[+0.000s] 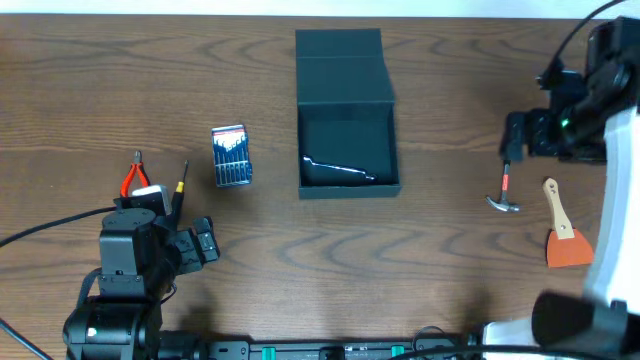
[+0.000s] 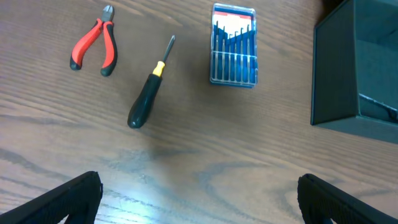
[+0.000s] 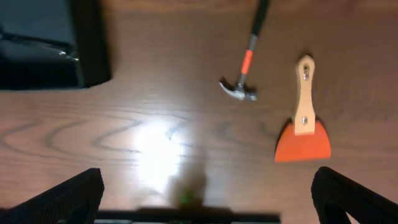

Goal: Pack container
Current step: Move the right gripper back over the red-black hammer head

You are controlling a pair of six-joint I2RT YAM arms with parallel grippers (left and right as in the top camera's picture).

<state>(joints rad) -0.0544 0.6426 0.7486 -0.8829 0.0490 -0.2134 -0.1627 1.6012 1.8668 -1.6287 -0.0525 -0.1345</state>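
Box point(image 1: 348, 188): middle of the bench point(image 1: 280, 260), towards the far edge, upright and open. Lid point(image 1: 340, 55) folded back flat behind it, away from the arms. On the box floor near the front wall there is a pale glinting streak; cannot tell what it is.

Left of box: bit case point(image 1: 231, 155), blue with a red top, lying flat, near the box but apart from it. Further left is the screwdriver point(image 2: 149, 87), with black handle and yellow collar, tip towards the far edge. Pliers point(image 2: 93, 46), red handles, lie beside it, not touching. In the overhead view the left arm covers part of both.

Right of box, well apart: hammer point(image 3: 239, 87), head towards the near edge, orange band on the shaft, grip end running out of the top of the right wrist view. Scraper point(image 3: 303, 118), wooden handle and orange blade, lies just right of the hammer, not touching, blade towards the near edge.

Left fingers point(image 2: 68, 199): spread wide, released, holding nothing. They hang over bare bench on the near side of the screwdriver and bit case.

Right fingers point(image 3: 354, 196): spread wide, released, holding nothing. Hammer and scraper lie ahead of them; a box corner shows at upper left of that view. Overhead, they sit over the hammer's grip end; height above it cannot be told.
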